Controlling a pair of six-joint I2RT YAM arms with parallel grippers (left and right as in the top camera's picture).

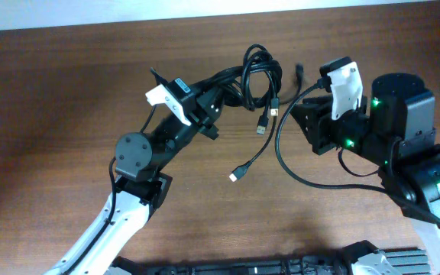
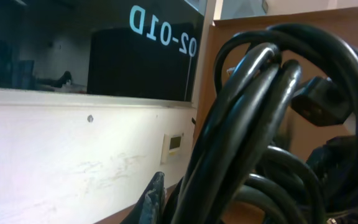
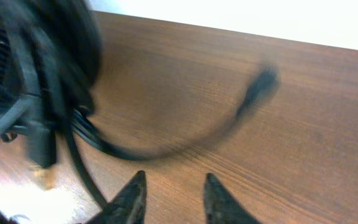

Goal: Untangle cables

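A brown wood-grain desk fills my overhead view, with a pale wall strip along its far edge. The thin black flexible cables sit near the middle of the far side, several loops bunched into one hanging knot. From the knot, one cord trails toward me and ends in a small metallic plug hanging above the wood. A second plug dangles just under the loops.

The left end effector is closed on the left side of the bundle. In its wrist camera the thick black cords crowd the lens and rise past one dark finger. Behind them are a white ledge and a dark panel with pale lettering.

The right end effector stands partly open, holding nothing; I see bare wood between its two dark fingers. It sits right of the knot. Its view is blurred: the bundle is at the left, and one cord curves out across the desk to a dark plug end.
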